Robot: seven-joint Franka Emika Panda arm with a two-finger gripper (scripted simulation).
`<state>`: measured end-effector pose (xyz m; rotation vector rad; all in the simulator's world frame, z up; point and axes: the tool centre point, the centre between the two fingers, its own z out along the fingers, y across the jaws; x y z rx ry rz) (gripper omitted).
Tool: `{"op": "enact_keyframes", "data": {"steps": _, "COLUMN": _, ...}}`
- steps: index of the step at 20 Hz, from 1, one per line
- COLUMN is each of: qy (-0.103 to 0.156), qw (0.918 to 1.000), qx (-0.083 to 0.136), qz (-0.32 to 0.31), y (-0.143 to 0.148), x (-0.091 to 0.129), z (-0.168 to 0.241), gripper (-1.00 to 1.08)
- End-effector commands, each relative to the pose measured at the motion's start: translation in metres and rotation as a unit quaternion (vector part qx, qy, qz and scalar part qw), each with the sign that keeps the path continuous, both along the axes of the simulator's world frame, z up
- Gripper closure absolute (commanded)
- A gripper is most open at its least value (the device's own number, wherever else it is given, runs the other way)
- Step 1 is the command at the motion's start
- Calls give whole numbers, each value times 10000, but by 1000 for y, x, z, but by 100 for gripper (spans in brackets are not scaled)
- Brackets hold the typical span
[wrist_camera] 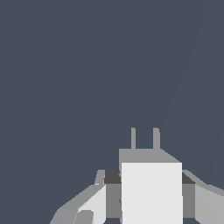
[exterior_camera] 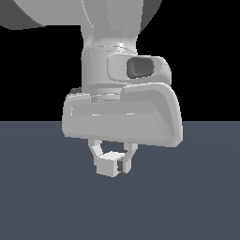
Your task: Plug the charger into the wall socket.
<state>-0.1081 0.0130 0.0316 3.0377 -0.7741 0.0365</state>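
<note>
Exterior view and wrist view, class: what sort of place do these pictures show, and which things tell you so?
Most likely a bare simulated test scene, not a real room: a flat, featureless slate-grey floor under a plain black backdrop, and an untextured grey-white robot gripper holding a small off-white boxy charger with two grey prongs.

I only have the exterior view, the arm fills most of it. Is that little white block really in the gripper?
Observer: Yes. In the wrist view the charger sits between the gripper fingers, one on each side.
Operator: Any prongs on it?
Observer: Two thin grey prongs stick out of its far face, side by side.
Operator: Do you see the wall socket?
Observer: No, neither view shows it; beyond the prongs there is only plain dark floor.
</note>
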Motion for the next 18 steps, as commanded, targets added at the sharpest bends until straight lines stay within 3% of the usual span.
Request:
{"op": "enact_keyframes", "data": {"steps": 1, "qy": -3, "qw": 9998, "qx": -3, "qz": 199, "y": -11, "x": 3, "z": 7, "gripper": 108}}
{"op": "enact_keyframes", "data": {"steps": 18, "qy": -2, "qw": 9860, "qx": -2, "qz": 1670, "y": -85, "x": 39, "z": 55, "gripper": 108}}
